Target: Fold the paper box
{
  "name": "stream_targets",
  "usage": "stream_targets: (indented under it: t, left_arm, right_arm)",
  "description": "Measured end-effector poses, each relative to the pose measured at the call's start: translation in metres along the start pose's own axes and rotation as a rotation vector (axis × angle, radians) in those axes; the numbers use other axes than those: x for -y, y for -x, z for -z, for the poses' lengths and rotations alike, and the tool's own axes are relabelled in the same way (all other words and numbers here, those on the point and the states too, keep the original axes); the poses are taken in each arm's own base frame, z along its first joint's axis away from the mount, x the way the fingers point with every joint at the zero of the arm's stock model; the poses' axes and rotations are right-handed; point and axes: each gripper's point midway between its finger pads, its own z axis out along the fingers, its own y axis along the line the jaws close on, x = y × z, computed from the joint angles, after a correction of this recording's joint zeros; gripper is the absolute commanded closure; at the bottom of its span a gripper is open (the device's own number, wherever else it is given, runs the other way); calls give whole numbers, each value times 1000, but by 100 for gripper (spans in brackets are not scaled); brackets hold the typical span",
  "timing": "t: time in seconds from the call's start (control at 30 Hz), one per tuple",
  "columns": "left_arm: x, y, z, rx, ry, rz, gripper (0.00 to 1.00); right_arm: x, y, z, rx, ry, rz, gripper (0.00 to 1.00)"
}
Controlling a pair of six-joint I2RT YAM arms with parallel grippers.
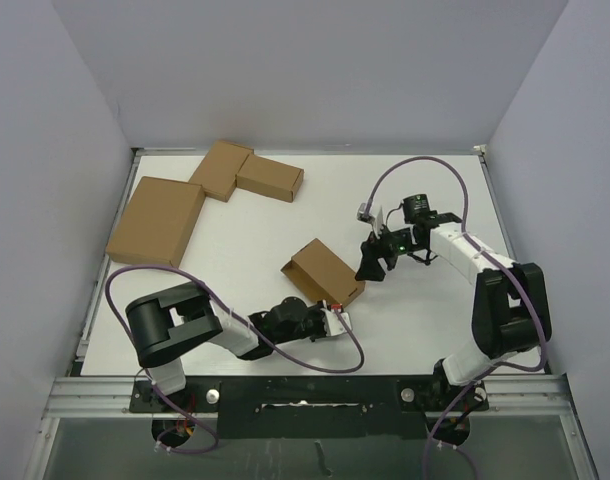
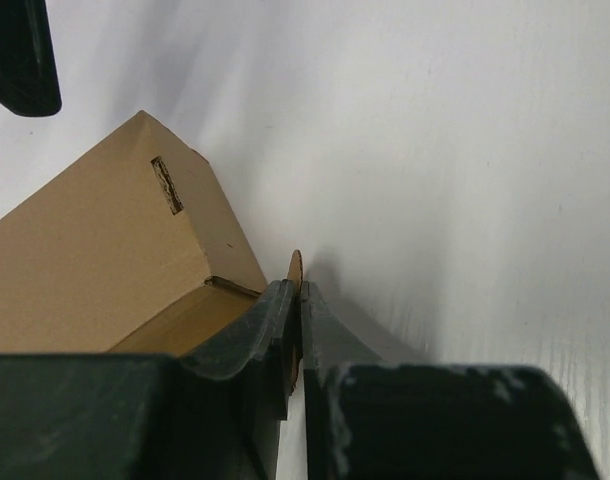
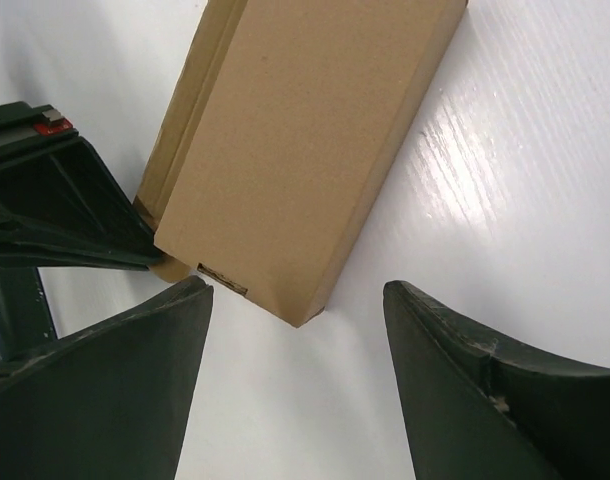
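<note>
The paper box point(image 1: 323, 271) is a small brown rectangular carton lying on the white table point(image 1: 425, 310) at the middle. In the left wrist view the paper box point(image 2: 95, 260) shows an open end with a thin flap point(image 2: 295, 268) sticking up. My left gripper point(image 2: 299, 296) is shut on that flap, at the box's near right corner point(image 1: 337, 318). My right gripper point(image 1: 369, 264) stands open just right of the box, touching nothing. The right wrist view shows the paper box point(image 3: 305, 140) beyond the right gripper point(image 3: 295, 288), with its near corner between the spread fingers point(image 3: 135, 370).
A larger flat squarish brown carton point(image 1: 157, 220) lies at the back left. Two small brown cartons point(image 1: 245, 172) touch at a corner behind it. A purple cable point(image 1: 425, 165) loops over the right arm. Grey walls close in the table on three sides.
</note>
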Motion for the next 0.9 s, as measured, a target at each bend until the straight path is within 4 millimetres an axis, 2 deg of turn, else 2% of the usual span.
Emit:
stream_targets:
  t: [0.2, 0.47, 0.9]
  left_arm:
    - [-4, 2, 0, 6, 23, 5, 96]
    - [-7, 2, -2, 12, 42, 25, 97]
    - [-12, 4, -2, 24, 74, 83, 100]
  right_arm:
    - [6, -3, -3, 47, 58, -170, 30]
    - [10, -9, -16, 40, 128, -293, 34]
    - [16, -24, -27, -17, 146, -395, 57]
